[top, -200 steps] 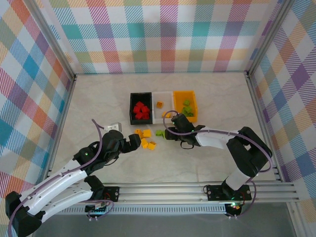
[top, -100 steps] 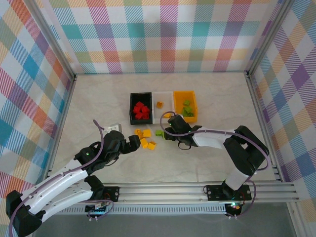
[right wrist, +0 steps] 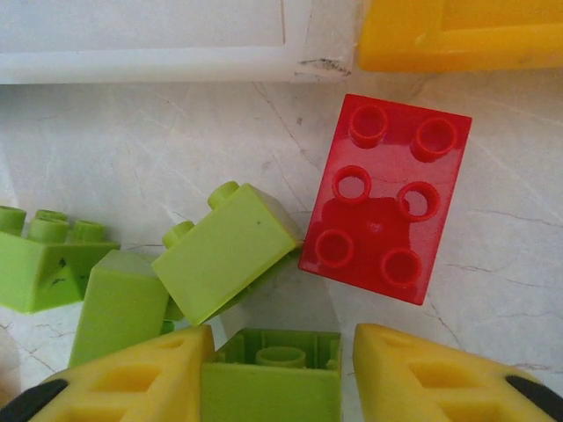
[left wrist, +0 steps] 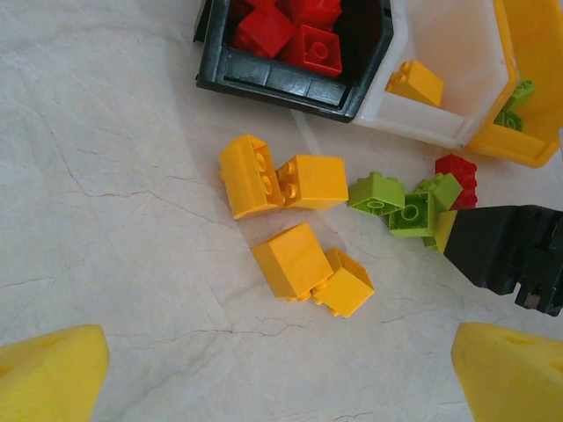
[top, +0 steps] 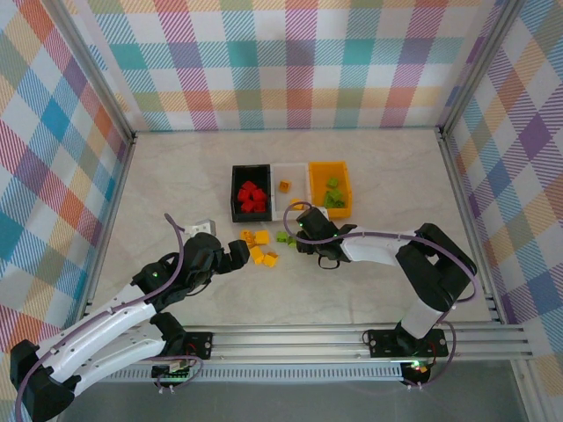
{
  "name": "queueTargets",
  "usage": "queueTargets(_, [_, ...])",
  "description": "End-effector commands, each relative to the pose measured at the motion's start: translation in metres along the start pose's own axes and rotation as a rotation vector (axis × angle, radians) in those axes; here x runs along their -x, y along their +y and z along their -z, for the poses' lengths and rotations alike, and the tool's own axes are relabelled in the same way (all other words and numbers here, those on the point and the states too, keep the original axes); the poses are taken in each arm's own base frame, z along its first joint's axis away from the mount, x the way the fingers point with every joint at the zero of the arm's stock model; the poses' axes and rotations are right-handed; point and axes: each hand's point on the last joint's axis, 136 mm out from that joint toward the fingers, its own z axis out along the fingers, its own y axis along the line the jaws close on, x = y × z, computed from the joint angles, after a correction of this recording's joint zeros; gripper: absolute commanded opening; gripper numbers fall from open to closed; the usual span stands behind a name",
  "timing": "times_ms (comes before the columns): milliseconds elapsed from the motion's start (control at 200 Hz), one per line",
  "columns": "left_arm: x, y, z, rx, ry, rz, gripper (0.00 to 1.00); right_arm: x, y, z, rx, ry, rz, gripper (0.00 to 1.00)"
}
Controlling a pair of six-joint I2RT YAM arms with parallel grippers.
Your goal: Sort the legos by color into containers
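The bench (top: 387, 176) is the largest thing I see, pale and marbled, and the left arm (top: 114, 321) and the right arm (top: 387, 246) reach over it from the near edge. Behind the middle of the bench three containers stand in one row, touching side by side: the black bin (top: 235, 189) on the left with a heap of red bricks (top: 252, 197), the white bin (top: 295, 200) in the middle with two yellow-orange bricks (top: 284, 185), and the orange bin (top: 345, 180) on the right with some green bricks (top: 332, 193). The left fingers (left wrist: 53, 374) stand wide apart, holding nothing, above four loose yellow-orange bricks (left wrist: 314, 180) that lie in front of the black bin. The right fingers (right wrist: 132, 374) are narrow, one on each side of a green brick (right wrist: 273, 382) in front of the white bin; I cannot tell if they already press it. Just beside it lie other loose green bricks (right wrist: 224, 264), one of them tilted, and a single red brick (right wrist: 384, 198), flat with its studs up.
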Motion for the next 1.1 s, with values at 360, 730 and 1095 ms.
queueTargets(360, [0.000, 0.005, -0.001, 0.035, -0.003, -0.041, 1.00, 0.063, -0.006, 0.090, 0.048, -0.220, -0.021, 0.33])
queueTargets(730, [-0.007, 0.007, -0.006, 0.039, 0.024, -0.037, 1.00, 0.161, -0.055, 0.052, -0.086, -0.215, -0.122, 0.32])
queueTargets(1095, [-0.009, 0.012, -0.004, 0.055, 0.032, -0.061, 1.00, 0.193, -0.028, 0.046, -0.006, -0.225, -0.090, 0.71])
